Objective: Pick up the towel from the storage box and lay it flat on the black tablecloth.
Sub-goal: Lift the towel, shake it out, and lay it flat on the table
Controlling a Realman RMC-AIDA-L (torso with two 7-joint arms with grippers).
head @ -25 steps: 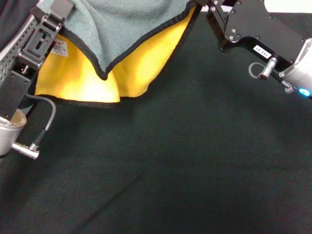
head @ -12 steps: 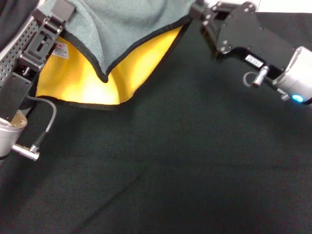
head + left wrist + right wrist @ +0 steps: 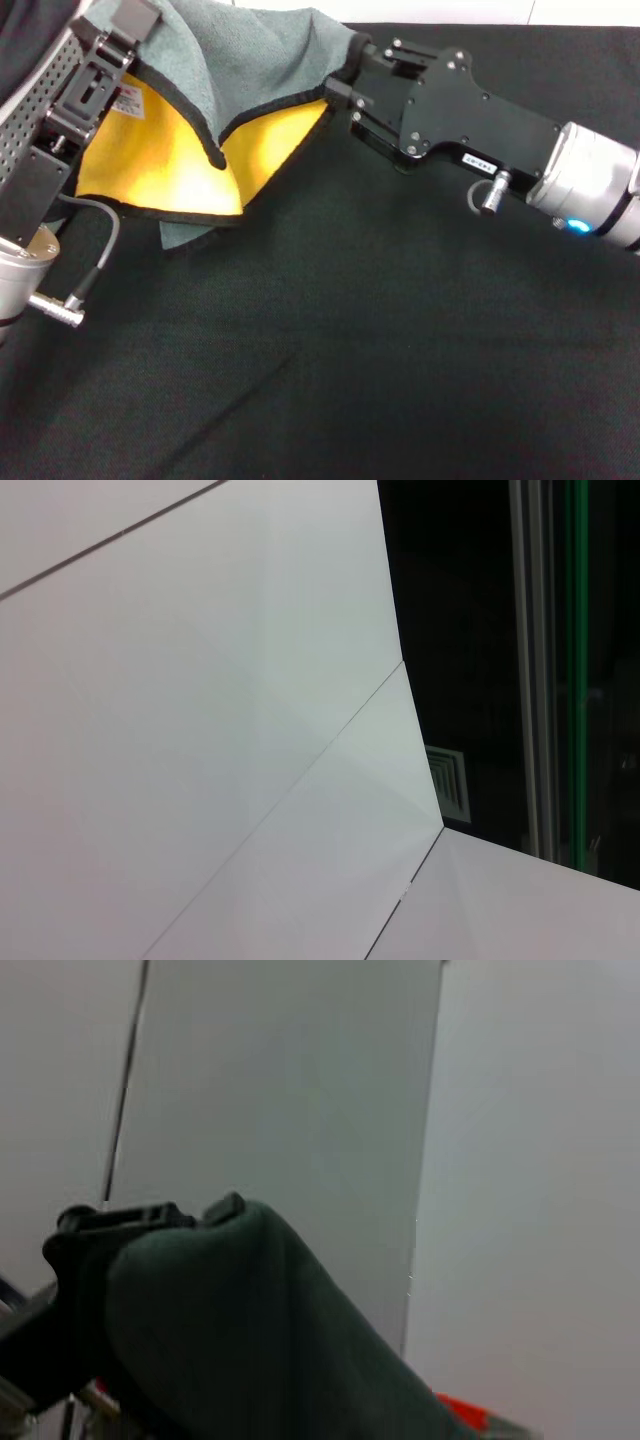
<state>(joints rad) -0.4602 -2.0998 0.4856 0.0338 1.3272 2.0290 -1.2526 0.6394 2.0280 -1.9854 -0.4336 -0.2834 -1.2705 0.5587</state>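
Towel (image 3: 200, 130), soft, light and floppy, hanging at 11 o'clock over black tablecloth (image 3: 380, 340), clamped at one edge by left hand (image 3: 125, 25) and being released at the other by right hand (image 3: 350, 75); best held by trimmed corners.

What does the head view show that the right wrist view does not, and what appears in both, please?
Only the head view shows the black tablecloth, the towel's yellow-orange side, its white label, and the right gripper opening to release a towel edge and left gripper gripping another. The right wrist view shows pale wall panels behind. Both show the towel and its grey-green side, held up between the arms.
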